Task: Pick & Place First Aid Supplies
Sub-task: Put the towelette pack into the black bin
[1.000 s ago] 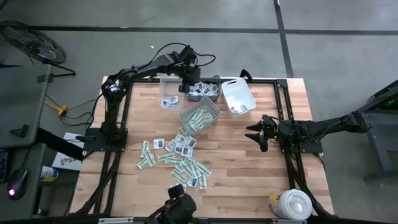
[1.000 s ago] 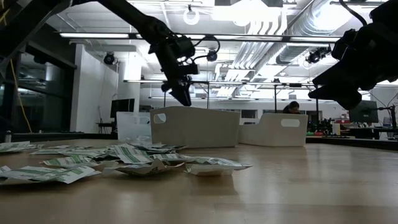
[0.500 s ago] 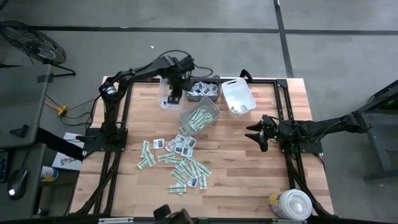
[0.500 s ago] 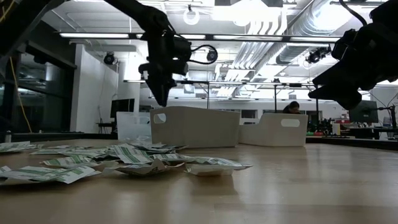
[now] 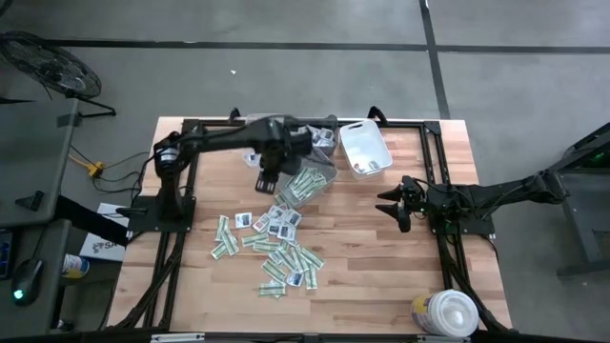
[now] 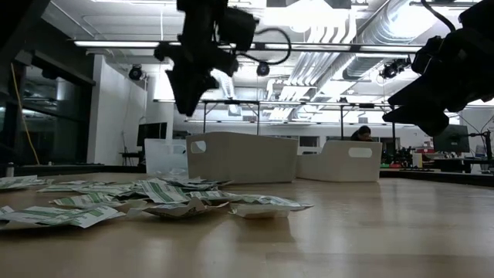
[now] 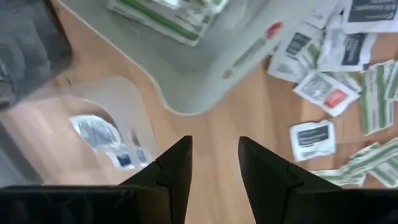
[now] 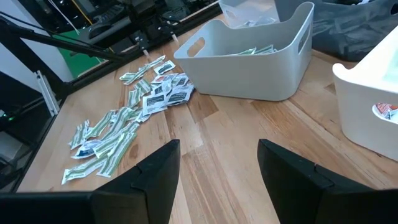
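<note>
**Change.** L arm has swung back from the far row of bins toward the near side. The left gripper (image 5: 267,181) now hangs above the table, beside the light grey plastic bin of green-and-white strips (image 5: 307,181). In the left wrist view its fingers (image 7: 174,171) stand apart w/ nothing between them. Judgement: one drop-off is done and the arm is returning for the next pick.

**Task items.** The loose pile of small flat sealed packets, green-and-white strips and white squares w/ dark print (image 5: 276,243), lies on the wooden table (image 5: 381,276) near its middle. It sits on the near side of the grey bin, and many pcs are left to sort.

**Room, near to far.**
- Near edge: round white plastic tub (image 5: 446,312) at the R corner, well apart from the pile.
- Mid table: bare wood to the R of the pile. The right gripper (image 5: 389,205) waits there above the table, fingers wide apart and empty.
- Pile: packets overlap, so a clean single pick is best sought at its fringe.
- Beyond the pile: the grey bin stands just beside the L gripper, so descent needs clearance from its wall.
- Far edge: clear plastic bin (image 5: 255,152), dark plastic bin (image 5: 319,140) and white plastic bin (image 5: 365,150) stand close together in a row
</note>
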Robot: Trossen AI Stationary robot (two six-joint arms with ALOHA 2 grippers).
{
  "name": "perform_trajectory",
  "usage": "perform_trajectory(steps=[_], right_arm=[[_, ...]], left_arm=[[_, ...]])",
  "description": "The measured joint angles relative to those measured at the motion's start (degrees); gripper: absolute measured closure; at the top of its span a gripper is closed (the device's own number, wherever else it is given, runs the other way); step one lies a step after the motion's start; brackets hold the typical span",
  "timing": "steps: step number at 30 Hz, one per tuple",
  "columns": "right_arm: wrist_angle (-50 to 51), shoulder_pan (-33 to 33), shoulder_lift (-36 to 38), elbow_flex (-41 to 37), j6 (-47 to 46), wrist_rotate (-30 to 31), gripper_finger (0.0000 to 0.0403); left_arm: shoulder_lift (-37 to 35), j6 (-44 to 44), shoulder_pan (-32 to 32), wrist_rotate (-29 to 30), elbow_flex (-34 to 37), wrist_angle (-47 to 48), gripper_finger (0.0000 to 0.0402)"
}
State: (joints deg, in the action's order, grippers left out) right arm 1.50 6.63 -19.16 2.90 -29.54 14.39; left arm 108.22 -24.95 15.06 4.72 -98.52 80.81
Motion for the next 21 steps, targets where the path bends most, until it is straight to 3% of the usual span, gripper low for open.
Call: perform_trajectory(steps=[12,16,21], right_arm=[[0.0,0.0,0.0,0.0,0.0,0.0,0.0195],[0.0,0.0,0.0,0.0,0.0,0.0,0.0195],[0.4,0.0,0.0,0.0,0.0,0.0,0.0195]], left_arm=[[-2.2,21.3,-19.3,12.1,0.6,5.6,0.0273],[-7.7,26.5,-21.5,8.2,7.2,-1.0,0.0273],[-18.8,35.7,-21.8,5.8,21.8,-5.6,0.0273]])
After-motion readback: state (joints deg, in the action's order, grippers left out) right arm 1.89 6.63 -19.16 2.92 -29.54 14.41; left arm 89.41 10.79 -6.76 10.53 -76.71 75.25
